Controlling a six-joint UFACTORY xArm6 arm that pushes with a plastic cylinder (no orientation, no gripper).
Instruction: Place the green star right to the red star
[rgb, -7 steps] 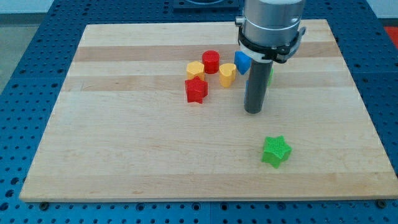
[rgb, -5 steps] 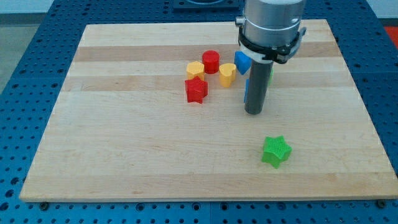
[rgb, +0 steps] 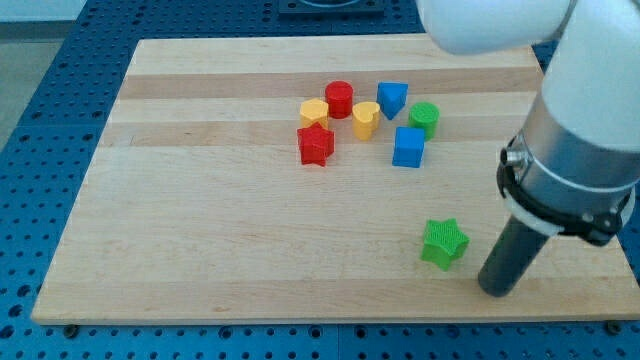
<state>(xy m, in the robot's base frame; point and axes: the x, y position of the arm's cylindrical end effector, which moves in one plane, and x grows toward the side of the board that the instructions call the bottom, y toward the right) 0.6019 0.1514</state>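
The green star (rgb: 443, 243) lies near the view's bottom right of the wooden board. The red star (rgb: 315, 145) sits up and to its left, at the lower left of a cluster of blocks. My tip (rgb: 495, 291) rests on the board just right of and below the green star, a small gap away from it. The rod rises up to the right into the white arm.
Around the red star: a yellow block (rgb: 313, 111), a red cylinder (rgb: 339, 98), a yellow heart-like block (rgb: 366, 118), a blue triangular block (rgb: 392, 98), a green cylinder (rgb: 424, 118) and a blue cube (rgb: 408, 146). The board's bottom edge (rgb: 330, 318) is near my tip.
My tip has moved from beside the blue cube, in the cluster, down and right to the green star's lower right. The blue cube and green cylinder are now uncovered. No block has moved.
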